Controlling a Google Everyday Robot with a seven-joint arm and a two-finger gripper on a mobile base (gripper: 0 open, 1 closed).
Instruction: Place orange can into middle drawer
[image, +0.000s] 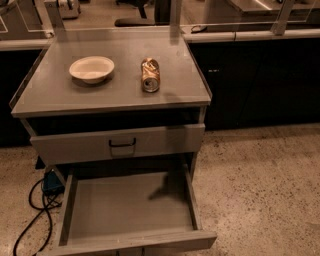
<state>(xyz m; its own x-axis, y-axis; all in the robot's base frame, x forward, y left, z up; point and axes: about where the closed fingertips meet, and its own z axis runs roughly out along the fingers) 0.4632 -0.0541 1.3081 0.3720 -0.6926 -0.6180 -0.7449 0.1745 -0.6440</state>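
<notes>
The grey cabinet (55, 95) fills the left and middle of the view. Its flat top runs from 9 o'clock up to 12 o'clock. Below it, at 6 to 7 o'clock, the middle drawer (120, 210) is pulled fully out. Its floor is bare apart from a dark shadow (167, 187) near the right wall. Between the top and that drawer sits the upper drawer front (75, 145) with its black handle (122, 145), and it is nearly shut.

On the top, the white bowl (91, 68) stands at about 11 o'clock. The orange can (150, 75) is just beside it, at the bowl's 3 o'clock, apart from it and well inside the table edge. The can seems to lie on its side with its silver rim toward 6 o'clock, though the dim light makes that uncertain. A black cable (30, 220) curls on the floor at 8 o'clock.

The gripper is nowhere in the frame, so I cannot tell whether it is apart or together. The shadow in the drawer may be the arm's.

I judge the task to be at its start: the drawer is ready and the can is untouched. The next move calls for bringing the gripper in over the can and closing across its narrow width, not its length. The lift must clear the bowl. The can then goes down toward 6 o'clock, past the upper drawer front, onto the drawer floor.
</notes>
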